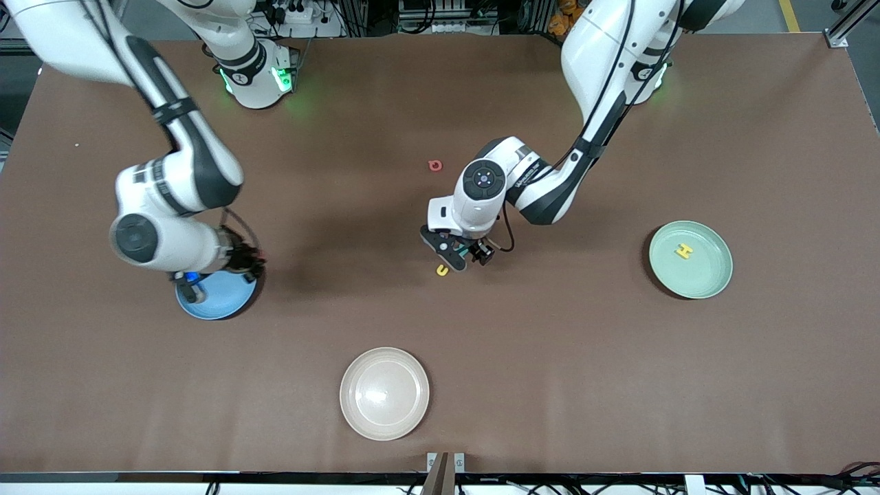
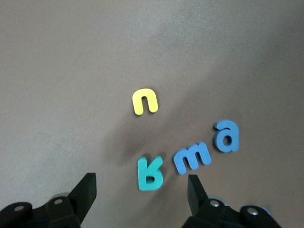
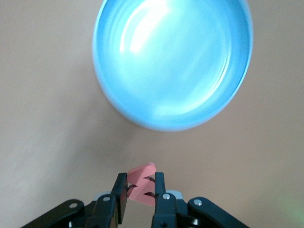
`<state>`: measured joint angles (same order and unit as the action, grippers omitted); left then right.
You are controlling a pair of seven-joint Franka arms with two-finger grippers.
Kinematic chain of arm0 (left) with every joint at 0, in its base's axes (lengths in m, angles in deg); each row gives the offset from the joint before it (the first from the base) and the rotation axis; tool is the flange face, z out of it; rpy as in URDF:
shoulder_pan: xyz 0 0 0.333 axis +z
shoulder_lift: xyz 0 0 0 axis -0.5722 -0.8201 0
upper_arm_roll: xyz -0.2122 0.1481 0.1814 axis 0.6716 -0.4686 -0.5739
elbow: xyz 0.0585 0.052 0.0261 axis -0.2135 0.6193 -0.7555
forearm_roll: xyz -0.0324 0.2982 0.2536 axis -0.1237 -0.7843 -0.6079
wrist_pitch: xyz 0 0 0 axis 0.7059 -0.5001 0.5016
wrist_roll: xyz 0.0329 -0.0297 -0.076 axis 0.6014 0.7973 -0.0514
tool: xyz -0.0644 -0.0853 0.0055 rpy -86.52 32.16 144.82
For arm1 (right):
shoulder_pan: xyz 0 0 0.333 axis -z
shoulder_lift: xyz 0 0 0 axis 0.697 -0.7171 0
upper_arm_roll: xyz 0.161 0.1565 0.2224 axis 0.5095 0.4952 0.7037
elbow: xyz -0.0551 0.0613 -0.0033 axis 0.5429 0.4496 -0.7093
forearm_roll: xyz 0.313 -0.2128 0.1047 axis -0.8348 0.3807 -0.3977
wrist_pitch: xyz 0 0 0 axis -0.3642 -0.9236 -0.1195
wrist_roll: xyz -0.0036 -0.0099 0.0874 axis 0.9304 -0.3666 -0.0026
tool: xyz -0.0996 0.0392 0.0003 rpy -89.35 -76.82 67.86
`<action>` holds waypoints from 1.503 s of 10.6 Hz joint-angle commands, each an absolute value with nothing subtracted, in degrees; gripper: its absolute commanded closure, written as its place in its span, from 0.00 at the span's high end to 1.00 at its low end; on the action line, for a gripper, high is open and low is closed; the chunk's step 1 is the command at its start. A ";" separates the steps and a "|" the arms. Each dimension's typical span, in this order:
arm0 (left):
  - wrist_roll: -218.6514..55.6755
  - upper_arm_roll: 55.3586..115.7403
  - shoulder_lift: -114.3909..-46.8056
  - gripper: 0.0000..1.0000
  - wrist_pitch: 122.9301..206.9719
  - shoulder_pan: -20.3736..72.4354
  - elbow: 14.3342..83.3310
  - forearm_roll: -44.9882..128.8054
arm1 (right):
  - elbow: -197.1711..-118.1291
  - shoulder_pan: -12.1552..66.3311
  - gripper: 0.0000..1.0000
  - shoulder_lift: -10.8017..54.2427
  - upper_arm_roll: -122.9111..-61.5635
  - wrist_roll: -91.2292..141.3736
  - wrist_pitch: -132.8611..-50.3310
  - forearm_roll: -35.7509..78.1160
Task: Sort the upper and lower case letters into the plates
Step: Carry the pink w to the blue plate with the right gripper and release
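Note:
My left gripper [image 1: 462,256] hangs open low over the middle of the table. In the left wrist view the left gripper [image 2: 141,186] has a teal letter R [image 2: 150,173] on the table between its spread fingers. Beside the R lie a blue m [image 2: 191,158], a blue a [image 2: 226,136] and a small yellow letter [image 2: 145,101] [image 1: 442,270]. My right gripper [image 3: 141,183] [image 1: 190,283] is shut on a red letter [image 3: 142,187], up in the air at the edge of the blue plate [image 3: 173,61] [image 1: 227,302]. The mint plate [image 1: 708,275] holds a yellow H [image 1: 683,251].
A red letter [image 1: 434,165] lies alone farther from the front camera than the left gripper. A cream plate [image 1: 384,392] sits near the table's front edge. The mint plate is toward the left arm's end, the blue plate toward the right arm's end.

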<state>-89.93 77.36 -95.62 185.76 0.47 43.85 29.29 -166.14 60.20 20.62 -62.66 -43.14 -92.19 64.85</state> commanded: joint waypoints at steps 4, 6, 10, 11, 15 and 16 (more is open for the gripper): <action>-90.84 75.93 -97.60 0.77 186.92 -1.57 42.64 24.14 | -167.26 59.31 0.01 19.44 -71.23 -28.92 -97.25 63.39; -90.93 75.93 -97.08 0.77 186.66 -1.31 43.25 23.25 | -167.35 58.78 0.47 18.55 -71.32 -29.62 -98.23 63.48; -91.10 75.93 -96.38 0.76 186.39 -1.31 45.44 23.16 | -166.74 57.47 1.00 18.73 -71.41 -29.53 -96.92 64.00; -91.10 75.93 -95.76 0.76 186.39 -1.31 46.58 23.16 | -164.82 55.54 1.00 18.82 -71.23 -30.92 -95.43 63.66; -90.93 76.01 -94.00 0.76 186.57 -1.30 49.41 22.11 | -157.17 45.89 1.00 16.02 -70.97 -32.17 -93.39 63.56; -91.01 76.01 -94.17 0.76 186.65 -1.31 49.14 22.19 | -154.63 43.68 1.00 13.92 -70.88 -31.73 -93.48 63.65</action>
